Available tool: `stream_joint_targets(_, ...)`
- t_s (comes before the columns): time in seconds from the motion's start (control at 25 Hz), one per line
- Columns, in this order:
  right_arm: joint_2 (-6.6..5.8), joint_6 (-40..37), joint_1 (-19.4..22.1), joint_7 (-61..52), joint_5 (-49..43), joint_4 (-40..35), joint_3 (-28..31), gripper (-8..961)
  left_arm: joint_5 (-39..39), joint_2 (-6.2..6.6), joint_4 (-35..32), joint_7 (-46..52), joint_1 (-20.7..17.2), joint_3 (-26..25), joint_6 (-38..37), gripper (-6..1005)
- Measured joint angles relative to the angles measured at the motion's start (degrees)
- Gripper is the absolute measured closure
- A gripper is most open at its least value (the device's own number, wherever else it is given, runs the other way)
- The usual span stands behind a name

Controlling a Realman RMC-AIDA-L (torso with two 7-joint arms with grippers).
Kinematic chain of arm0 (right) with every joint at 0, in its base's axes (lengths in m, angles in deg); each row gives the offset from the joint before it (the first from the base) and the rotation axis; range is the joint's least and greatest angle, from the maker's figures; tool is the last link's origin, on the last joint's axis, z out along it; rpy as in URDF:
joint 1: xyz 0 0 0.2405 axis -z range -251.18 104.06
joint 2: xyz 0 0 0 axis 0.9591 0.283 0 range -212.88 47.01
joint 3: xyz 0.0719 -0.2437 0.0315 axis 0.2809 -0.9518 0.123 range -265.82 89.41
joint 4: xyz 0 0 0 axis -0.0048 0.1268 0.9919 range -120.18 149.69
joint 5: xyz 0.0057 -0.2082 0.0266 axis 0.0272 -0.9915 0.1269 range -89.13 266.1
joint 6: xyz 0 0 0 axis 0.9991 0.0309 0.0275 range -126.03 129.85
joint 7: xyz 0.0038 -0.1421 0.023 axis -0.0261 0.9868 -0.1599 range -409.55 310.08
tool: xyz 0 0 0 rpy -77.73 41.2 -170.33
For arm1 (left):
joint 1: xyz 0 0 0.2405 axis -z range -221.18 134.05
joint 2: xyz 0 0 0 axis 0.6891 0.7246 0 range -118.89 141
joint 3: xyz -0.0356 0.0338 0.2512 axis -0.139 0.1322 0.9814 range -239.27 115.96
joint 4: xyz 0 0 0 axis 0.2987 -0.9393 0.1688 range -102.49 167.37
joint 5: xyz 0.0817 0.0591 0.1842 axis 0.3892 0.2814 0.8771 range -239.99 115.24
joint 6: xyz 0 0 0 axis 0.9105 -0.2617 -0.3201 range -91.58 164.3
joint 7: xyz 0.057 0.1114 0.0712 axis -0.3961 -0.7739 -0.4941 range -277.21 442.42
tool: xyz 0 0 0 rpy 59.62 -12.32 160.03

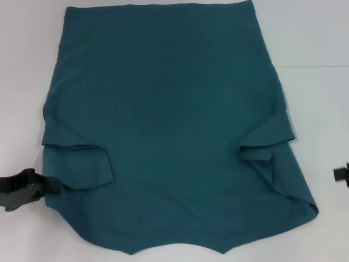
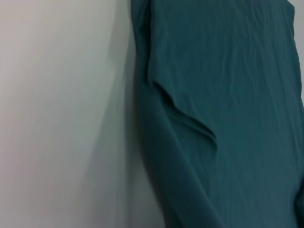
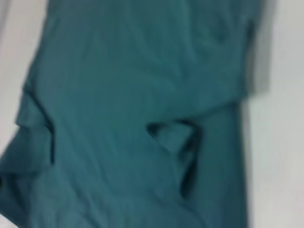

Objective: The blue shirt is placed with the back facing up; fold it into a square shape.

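Left gripper (image 1: 22, 188) sits low beside the blue shirt (image 1: 174, 125) in the head view, its dark body just touching the cloth's edge below the tucked left sleeve (image 1: 79, 164); its fingers are pinched nearly shut. Of the right gripper (image 1: 341, 173) only a dark stub shows, well clear of the shirt's far edge, and its state is unreadable. The shirt lies flat, plain side up, on the white table (image 1: 322, 109), both sleeves already turned inward over the body, with the right sleeve (image 1: 267, 147) bunched into a small ridge.

From the left wrist view, the shirt (image 2: 228, 104) fills one side of the picture, its long edge running against bare table (image 2: 57, 114), with a soft diagonal crease where the sleeve folds over.

From the right wrist view, the shirt (image 3: 137, 95) shows both tucked sleeves as dark pockets, and table (image 3: 280, 142) beside it.

My judgement: the lengthwise fold comes next. To do it well, each gripper should take the shirt at matching corners, lift evenly, and lay the cloth down without dragging the tucked sleeves loose; the ridge at the right sleeve wants flattening first. No containers are in view.
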State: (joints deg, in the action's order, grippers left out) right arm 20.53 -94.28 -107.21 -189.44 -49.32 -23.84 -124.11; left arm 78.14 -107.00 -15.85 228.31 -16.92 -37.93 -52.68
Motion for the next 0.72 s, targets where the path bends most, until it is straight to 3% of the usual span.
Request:
stream_joint_targets(0.24,0.60,-0.3,1.0,5.4,-0.6,-0.1,-0.3,413,-0.1,0.11,0.3,0.0,0.7,0.3,0.6,977)
stream_joint_targets(0.6,4.14,3.0,-0.4,12.4,-5.4,0.0,-1.0,415,-0.1,0.13,0.7,-0.1,1.1,0.4,0.9,969)
stream_joint_targets(0.72,4.52,3.9,-0.8,12.2,-6.7,0.0,-1.1,415,-0.1,0.13,0.7,-0.1,1.1,0.4,1.0,966)
